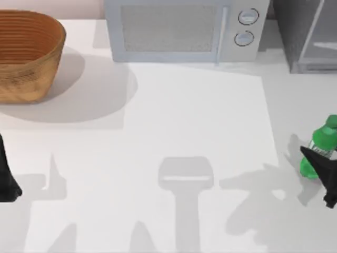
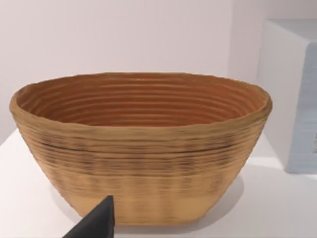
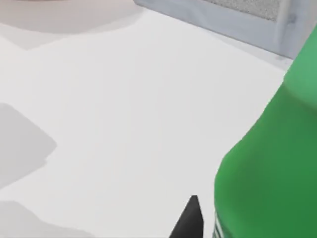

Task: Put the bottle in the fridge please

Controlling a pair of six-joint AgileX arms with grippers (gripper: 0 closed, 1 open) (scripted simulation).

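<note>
Right gripper (image 1: pixel 322 169) at the bottle (image 1: pixel 319 147), finger state unclear; left gripper (image 1: pixel 8 182) parked, likewise unclear.
Bottle upright, translucent green, green cap, touching the right fingers (image 3: pixel 190 220).

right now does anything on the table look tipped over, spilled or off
Nothing stands out. The bottle stands upright at the table's right edge with the right gripper at it, cap on. The basket sits level at the back left.

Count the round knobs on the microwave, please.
2. Both are on the microwave front panel at its right end: upper knob, and lower knob just below it.
</note>
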